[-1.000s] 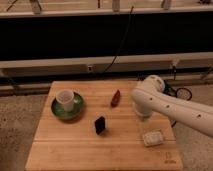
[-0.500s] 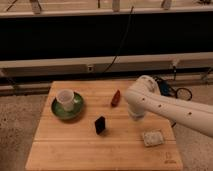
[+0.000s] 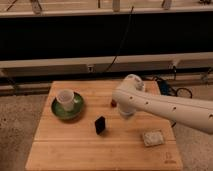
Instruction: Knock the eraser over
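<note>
1. The eraser (image 3: pixel 100 125) stands on end near the middle of the desk (image 3: pixel 75 152), apart from all else, so a sideways push should tip it freely.
2. The tool (image 3: pixel 125 112) hangs low at the arm's end, just right of the eraser and not touching it. Whether it is spread or pressed together cannot be told.
3. The white cup (image 3: pixel 65 98) on its green plate (image 3: pixel 56 111) and the pale sponge (image 3: pixel 152 137) lie clear of a likely sweep.

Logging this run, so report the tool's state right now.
Tool: state cannot be told. It is at the end of the arm over the table, right of the eraser and apart from it.
</note>
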Tool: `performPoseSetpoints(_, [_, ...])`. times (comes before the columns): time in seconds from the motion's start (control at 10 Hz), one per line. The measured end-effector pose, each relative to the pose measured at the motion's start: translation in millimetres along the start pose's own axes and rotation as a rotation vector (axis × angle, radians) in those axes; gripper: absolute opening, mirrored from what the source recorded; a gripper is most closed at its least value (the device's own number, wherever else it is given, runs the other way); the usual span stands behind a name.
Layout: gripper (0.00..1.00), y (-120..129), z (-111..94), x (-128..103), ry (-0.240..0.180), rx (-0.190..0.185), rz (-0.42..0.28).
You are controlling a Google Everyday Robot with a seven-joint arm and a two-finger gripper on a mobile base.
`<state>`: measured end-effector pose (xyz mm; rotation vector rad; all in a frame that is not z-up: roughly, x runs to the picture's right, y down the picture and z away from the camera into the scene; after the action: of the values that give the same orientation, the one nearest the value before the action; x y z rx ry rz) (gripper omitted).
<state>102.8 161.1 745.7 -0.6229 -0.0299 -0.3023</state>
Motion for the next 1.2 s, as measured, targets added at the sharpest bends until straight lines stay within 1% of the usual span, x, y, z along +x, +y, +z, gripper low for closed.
performPoseSetpoints(0.2, [0.02,-4,-1,-15,0.002,0.000,-0.028])
performPoseSetpoints(0.4, [0.02,-13,-4,-44,0.007,0.003,-0.067])
performPoseSetpoints(0.5, [0.02,-16,-5,-54,0.010,0.004,-0.086])
performPoseSetpoints(0.8, [0.02,-19,-8,-71,0.011,0.010,-0.114])
performPoseSetpoints(1.2, [0.02,-20,-9,-83,0.006,0.020,-0.142])
